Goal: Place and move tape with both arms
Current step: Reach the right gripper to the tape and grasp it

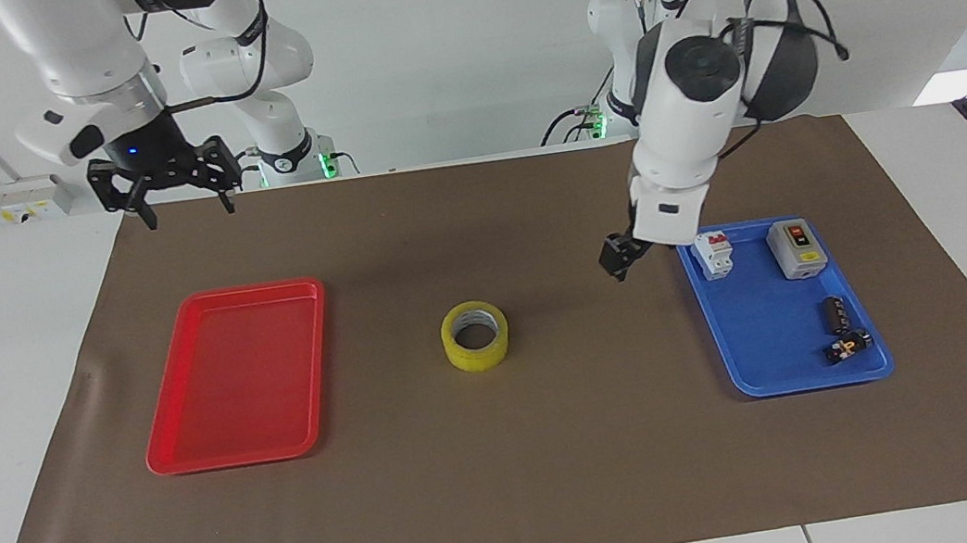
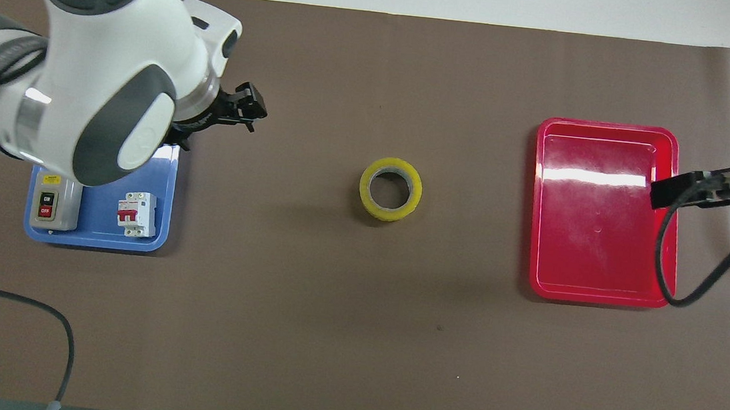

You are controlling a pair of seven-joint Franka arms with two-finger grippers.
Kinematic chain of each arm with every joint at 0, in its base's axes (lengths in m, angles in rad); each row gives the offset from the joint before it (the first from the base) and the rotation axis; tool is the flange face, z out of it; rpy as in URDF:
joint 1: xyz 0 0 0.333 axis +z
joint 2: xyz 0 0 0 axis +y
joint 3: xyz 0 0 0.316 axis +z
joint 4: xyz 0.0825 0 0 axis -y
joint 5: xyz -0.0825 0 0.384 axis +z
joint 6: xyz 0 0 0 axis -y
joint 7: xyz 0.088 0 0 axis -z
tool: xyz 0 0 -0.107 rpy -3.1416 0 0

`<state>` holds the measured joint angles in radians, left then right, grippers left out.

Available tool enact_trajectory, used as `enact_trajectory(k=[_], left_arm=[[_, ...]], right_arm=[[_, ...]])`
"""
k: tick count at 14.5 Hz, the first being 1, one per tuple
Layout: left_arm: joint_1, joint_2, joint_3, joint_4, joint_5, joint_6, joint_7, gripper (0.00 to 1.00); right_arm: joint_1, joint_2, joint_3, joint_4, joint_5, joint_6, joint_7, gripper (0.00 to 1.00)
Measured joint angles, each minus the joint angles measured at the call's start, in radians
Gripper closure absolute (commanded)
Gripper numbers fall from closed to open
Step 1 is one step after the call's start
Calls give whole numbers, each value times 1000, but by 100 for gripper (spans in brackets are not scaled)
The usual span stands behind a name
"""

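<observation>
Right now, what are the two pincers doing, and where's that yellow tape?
Left pincer open, empty, raised beside blue tray. Right pincer open, up near red tray. Tape flat on mat between trays. Nothing blocking it.

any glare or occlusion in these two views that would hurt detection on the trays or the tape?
Overhead view: white glare band across the red tray; the left arm's wrist hides most of the blue tray. Facing view: both trays evenly lit, no hotspots. The tape sits unobstructed in both views, with only a faint shadow on the brown mat.
</observation>
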<state>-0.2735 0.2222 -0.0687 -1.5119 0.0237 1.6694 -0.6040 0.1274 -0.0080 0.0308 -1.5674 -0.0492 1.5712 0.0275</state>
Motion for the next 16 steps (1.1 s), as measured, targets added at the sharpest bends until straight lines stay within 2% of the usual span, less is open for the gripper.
enact_trajectory(k=[4,7,12,16], left_arm=[[188,-116,4,-2,0,-149,351,0],[230,-173,5,-3,0,-240,547,0],[237,-241,2,-56,0,-280,588,0],[243,-245,5,-82,-22,-269,589,0]], right_arm=[[160,155,5,-22,0,225,210,0],[260,296,7,-27,0,366,295,0],[341,445,7,-47,-1,515,351,0],[361,464,7,-201,-19,690,352,0]])
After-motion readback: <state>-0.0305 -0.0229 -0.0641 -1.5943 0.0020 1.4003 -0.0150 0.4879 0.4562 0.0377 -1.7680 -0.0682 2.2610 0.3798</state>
